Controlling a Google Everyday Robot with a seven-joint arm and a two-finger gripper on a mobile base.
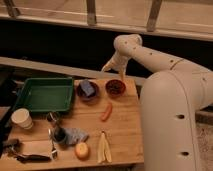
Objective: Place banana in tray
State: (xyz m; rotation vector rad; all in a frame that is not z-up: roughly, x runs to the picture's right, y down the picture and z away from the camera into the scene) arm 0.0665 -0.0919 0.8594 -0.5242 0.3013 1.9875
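Banana | outside tray | well apart from gripper near far table edge

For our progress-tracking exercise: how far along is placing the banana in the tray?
Done: nothing; the banana lies near the table's front edge, outside the green tray. In hand: the gripper hangs near the table's back edge, away from the banana. Left: reaching, grasping, carrying, releasing in the tray.

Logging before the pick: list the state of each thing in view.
tray: empty, on the table.
banana: lying at the table's near edge, outside the tray.
bowl by tray: holds a blue object.
other bowl: upright, contents unclear.
carrot: lying mid-table.
cup: upright.
pincer: hangs above the table's far edge, away from the banana.
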